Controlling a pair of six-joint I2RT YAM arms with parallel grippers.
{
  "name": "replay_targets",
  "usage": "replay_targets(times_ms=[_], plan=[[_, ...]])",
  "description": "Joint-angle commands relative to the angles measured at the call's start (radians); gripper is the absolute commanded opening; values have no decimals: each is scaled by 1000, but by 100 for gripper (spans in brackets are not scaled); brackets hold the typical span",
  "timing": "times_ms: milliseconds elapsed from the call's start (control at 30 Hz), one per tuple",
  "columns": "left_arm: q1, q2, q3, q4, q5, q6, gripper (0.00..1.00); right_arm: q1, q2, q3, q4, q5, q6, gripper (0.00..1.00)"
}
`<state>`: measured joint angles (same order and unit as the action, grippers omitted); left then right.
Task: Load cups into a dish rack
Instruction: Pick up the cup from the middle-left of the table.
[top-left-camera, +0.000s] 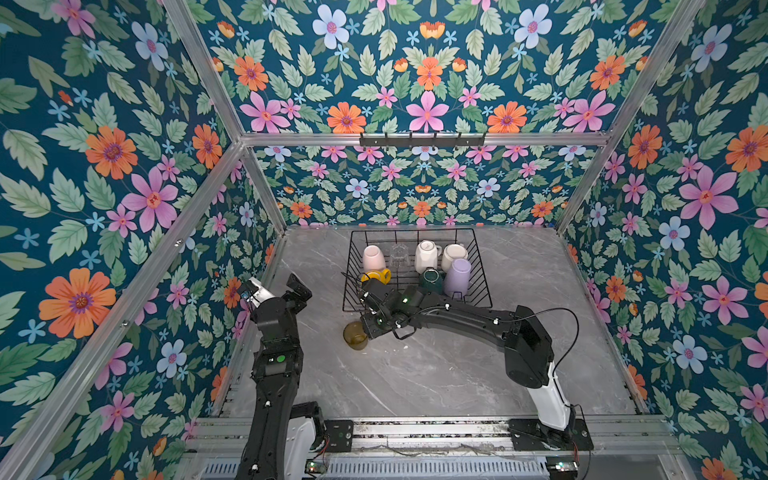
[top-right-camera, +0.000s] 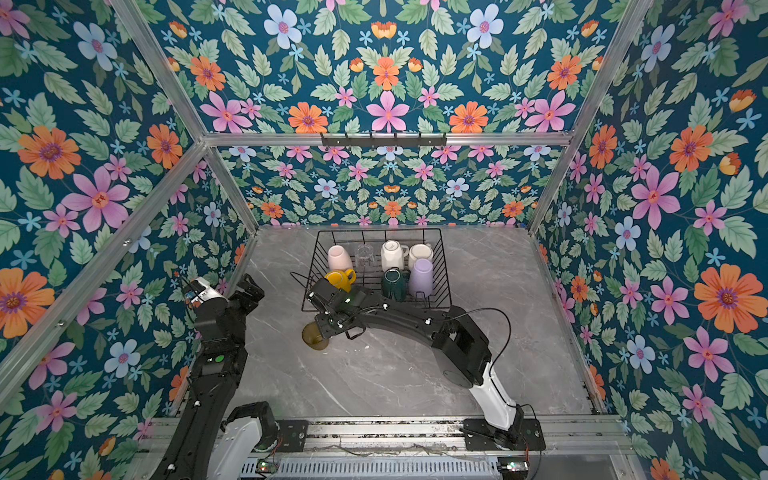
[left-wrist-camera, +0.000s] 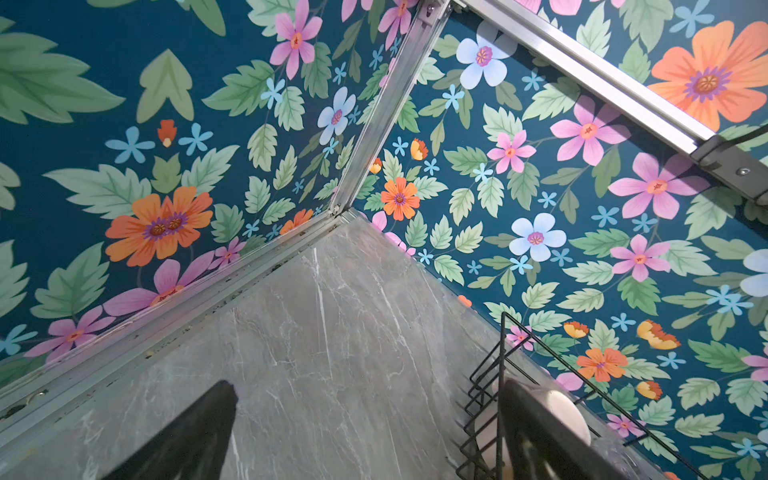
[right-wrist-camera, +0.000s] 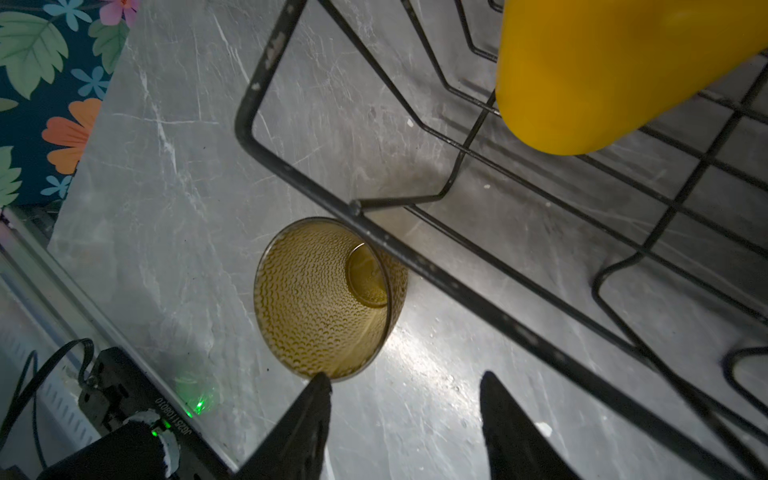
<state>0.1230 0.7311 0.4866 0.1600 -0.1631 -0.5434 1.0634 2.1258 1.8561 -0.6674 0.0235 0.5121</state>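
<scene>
Nearest the robot, the olive-brown tumbler (top-left-camera: 355, 334) is sitting upright on the table (top-left-camera: 415, 374), just outside the near-left corner of the dish rack (top-left-camera: 415, 229). In the right wrist view it is standing close against the rack's rim wire. The right gripper (right-wrist-camera: 405, 377) is hanging over it with its jaws apart, pinching nothing, and its fingertips are still above the tumbler. The left gripper (left-wrist-camera: 368, 386) is waiting beside the rack, spread wide and empty.

Farther back, 7 cups are sitting in the rack. The yellow mug (top-left-camera: 376, 276), dark green mug (top-left-camera: 430, 279) and lilac tumbler (top-left-camera: 456, 277) are in front. The pale pink mug (top-left-camera: 374, 257), clear glass (top-left-camera: 400, 254), white mug (top-left-camera: 427, 255) and second white mug (top-left-camera: 454, 254) are behind them.

By my judgement, the last pick is still to come. The next move is calling for a firm pinch on the tumbler's wall, a lift clear of the rim wire, and a free spot in the rack's near part.
</scene>
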Motion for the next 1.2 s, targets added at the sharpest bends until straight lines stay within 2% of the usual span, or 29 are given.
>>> replay_targets(times_ms=[0,367,733,900,1100,1167], plan=[[2,-13,0,23,-16,-4,99,6,30,42,-42,51,6,56],[3,-53,-19,21,-30,-4,99,32,184,238,-145,80,-10,50],[3,-93,-28,15,-50,2,99,43,236,273,-173,81,-13,40],[3,-96,-29,15,-50,0,100,49,235,266,-165,69,-11,28],[3,-102,-32,19,-48,0,99,49,185,206,-133,49,-7,0],[3,-101,-33,21,-41,-1,99,50,142,156,-100,27,2,0]])
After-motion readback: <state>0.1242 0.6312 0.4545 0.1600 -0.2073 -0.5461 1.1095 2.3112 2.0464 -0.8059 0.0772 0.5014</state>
